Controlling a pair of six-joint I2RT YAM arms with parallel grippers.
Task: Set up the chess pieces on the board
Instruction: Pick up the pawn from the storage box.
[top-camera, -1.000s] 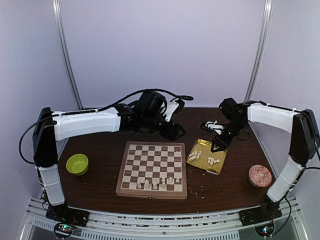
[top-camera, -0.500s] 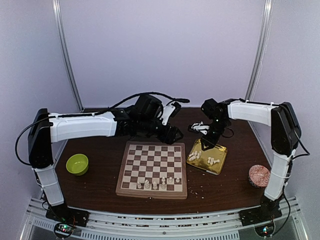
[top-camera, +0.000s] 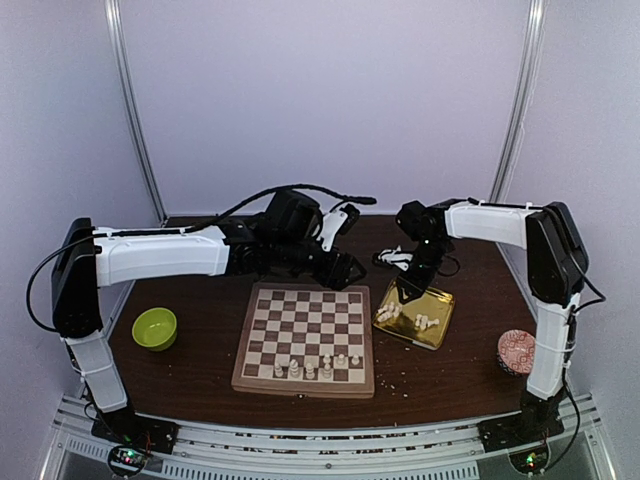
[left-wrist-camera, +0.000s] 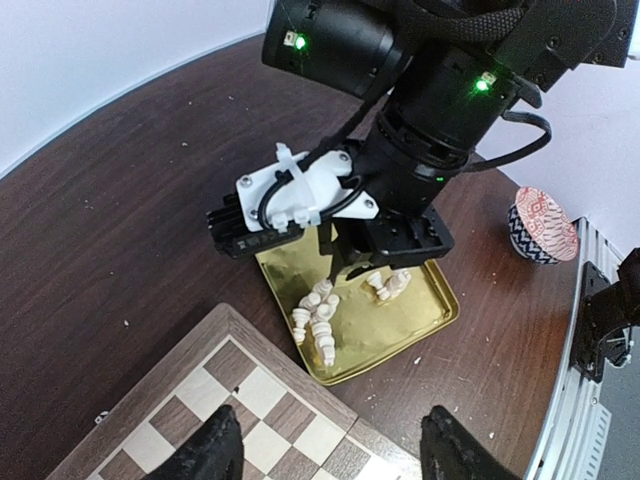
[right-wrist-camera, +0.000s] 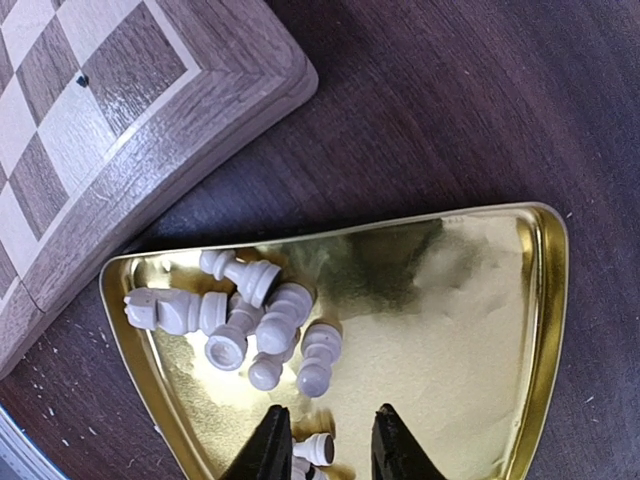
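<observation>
Progress is judged to be partial. A handful of chess pieces (top-camera: 318, 366) are seen standing on the two nearest rows of the board (top-camera: 300, 310), mostly toward its right half, while the other squares are left bare. The rest of the set is found in the gold tray (right-wrist-camera: 450, 280), which is set just beside the board's far right corner. One cluster is tumbled on its sides at the tray's board-side end, and a smaller group is scattered nearer the middle.

The right gripper (right-wrist-camera: 325, 440) is held low over the tray with its fingers apart. A small piece is seen between the tips, but it is not yet clamped, as far as can be told. The left gripper (left-wrist-camera: 330, 455) is held above the board's far right corner, its fingers spread wide with nothing between them.

Most of the work is therefore judged undone: each tray piece has yet to be lifted, carried across and stood upright on its square.
</observation>
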